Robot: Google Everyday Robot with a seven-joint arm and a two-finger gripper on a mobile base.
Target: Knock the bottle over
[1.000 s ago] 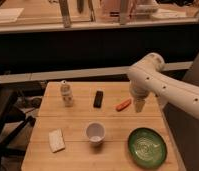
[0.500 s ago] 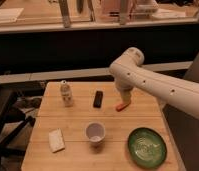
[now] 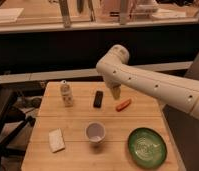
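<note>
I see the bottle (image 3: 67,93) standing upright on the counter (image 3: 75,150), in the back-left part of the top and a little in from the left and far edges. It is small and slim, with a clear-whitish plastic body, a pale label around its middle and a light cap. Nothing touches it and it has not been tipped. My tool (image 3: 116,94) hangs over the back middle of the counter, well apart from the bottle on its right, jaws spread with nothing in them.
</note>
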